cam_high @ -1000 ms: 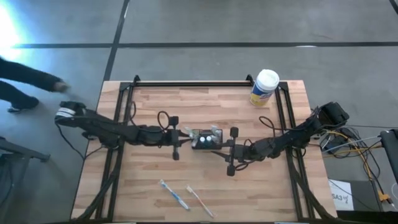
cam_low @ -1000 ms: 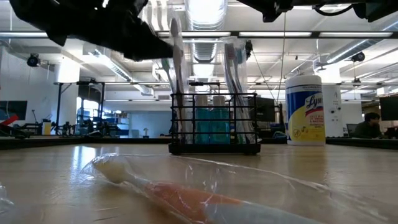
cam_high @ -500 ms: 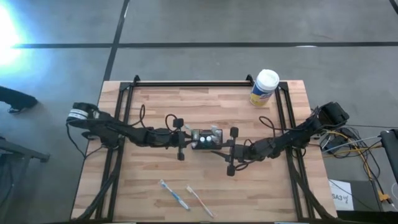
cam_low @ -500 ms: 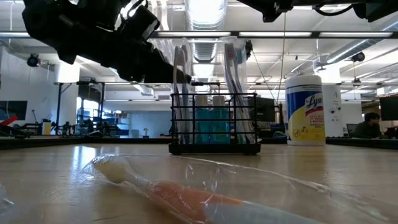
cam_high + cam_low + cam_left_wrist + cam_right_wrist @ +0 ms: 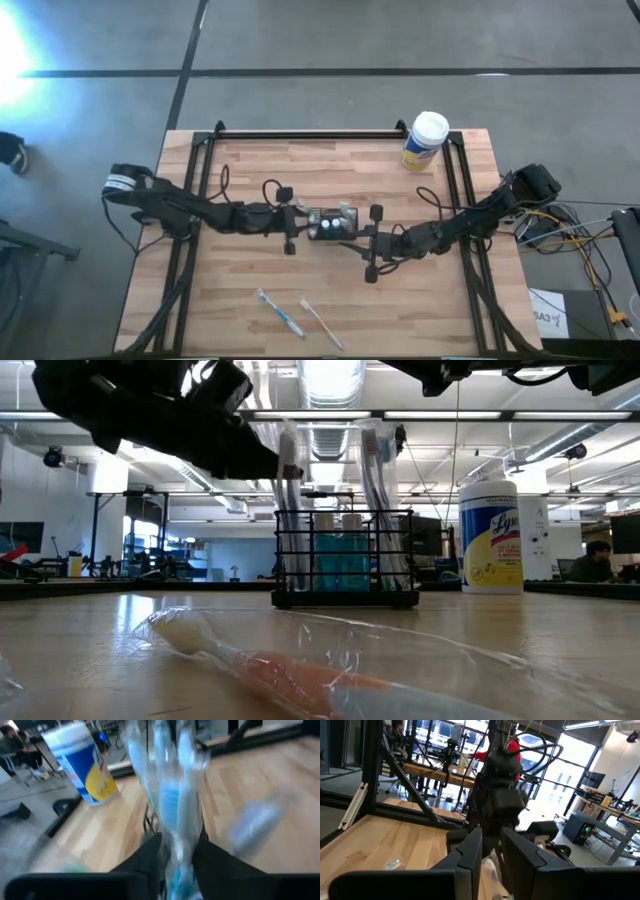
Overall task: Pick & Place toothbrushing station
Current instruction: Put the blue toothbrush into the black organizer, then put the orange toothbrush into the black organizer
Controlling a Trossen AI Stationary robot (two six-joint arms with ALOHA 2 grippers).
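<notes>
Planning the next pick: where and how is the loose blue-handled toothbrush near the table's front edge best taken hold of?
Grip the blue-handled toothbrush mid-handle, from straight above, tool fingers across its width. It lies flat and diagonal on the table, apart from the second toothbrush beside it.

Two dark, slim, multi-jointed arms, matte black housings. Left arm (image 5: 200, 212) with a white band near its base, thin black cable looping above the wrist. Right arm (image 5: 455, 226) with black cable loop mid-link, yellow and orange wires by its base. Flat black fingers (image 5: 470, 851); markings possibly present, too small to read.
</notes>
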